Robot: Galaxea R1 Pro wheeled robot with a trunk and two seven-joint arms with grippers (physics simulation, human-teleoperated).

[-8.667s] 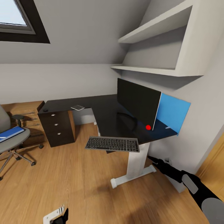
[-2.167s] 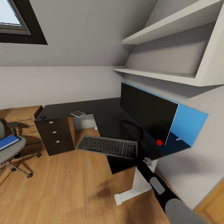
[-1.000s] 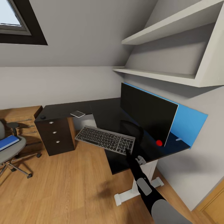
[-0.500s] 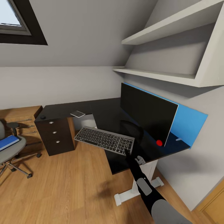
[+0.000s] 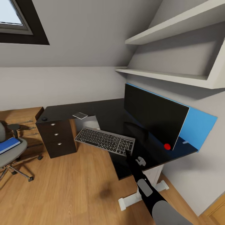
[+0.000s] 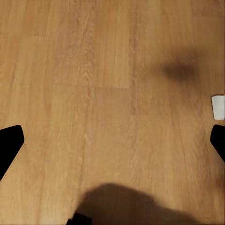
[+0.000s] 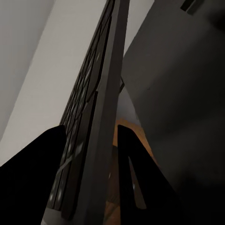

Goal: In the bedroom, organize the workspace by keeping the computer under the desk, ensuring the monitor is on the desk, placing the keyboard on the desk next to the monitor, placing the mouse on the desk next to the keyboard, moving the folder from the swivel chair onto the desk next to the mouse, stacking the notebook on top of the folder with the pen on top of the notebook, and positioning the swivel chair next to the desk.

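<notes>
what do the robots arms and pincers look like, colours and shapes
In the head view the right arm is slim and black with rounded grey panels and a small pale grey fitting near the wrist, tapering to a black right pincer. In the wrist views the fingers are flat and plain black; the left pincer shows dark tips at the edges.

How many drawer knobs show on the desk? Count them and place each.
3. All sit on the drawer unit at the desk's left end, in a vertical row: top knob, middle knob, bottom knob. Others may be hidden.
</notes>
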